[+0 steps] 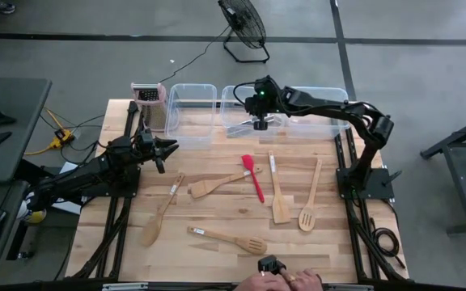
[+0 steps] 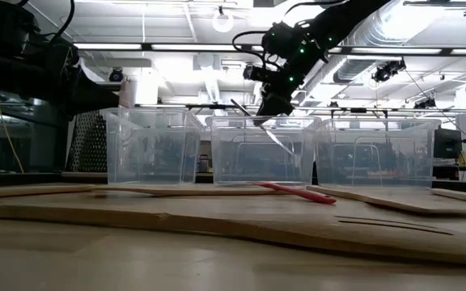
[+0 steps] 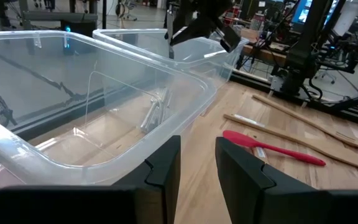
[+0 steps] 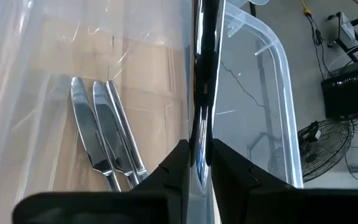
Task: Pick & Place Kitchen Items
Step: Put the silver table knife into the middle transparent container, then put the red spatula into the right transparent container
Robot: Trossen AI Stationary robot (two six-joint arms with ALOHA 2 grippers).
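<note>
My right gripper [image 1: 260, 123] hangs over the middle clear tub [image 1: 231, 95], shut on a slim silvery utensil [image 4: 201, 74]. Silvery knives [image 4: 98, 137] lie on that tub's floor. My left gripper [image 3: 197, 163] is open and empty at the table's left, near the left tub [image 1: 191, 90]. A red spatula [image 1: 253, 178] and several light wooden utensils lie flat on the table: a spoon [image 1: 162, 213], a spatula [image 1: 215, 185], a long spatula [image 1: 277, 192], a slotted spoon [image 1: 310, 200] and a slotted spatula [image 1: 231, 240]. My right gripper pinches the silvery utensil between its two fingers [image 4: 198, 146], coming from above. The utensil runs on past the fingertips and, in the low view, slants down inside the middle tub [image 2: 275, 139]. Whether its lower end touches the tub's floor I cannot tell.
A third clear tub [image 1: 324, 94] stands right of the middle one. A metal box grater [image 1: 148, 103] stands at the far left corner. A person's hand [image 1: 285, 280] holds a dark object at the table's near edge. A fan [image 1: 243, 24] stands on the floor beyond.
</note>
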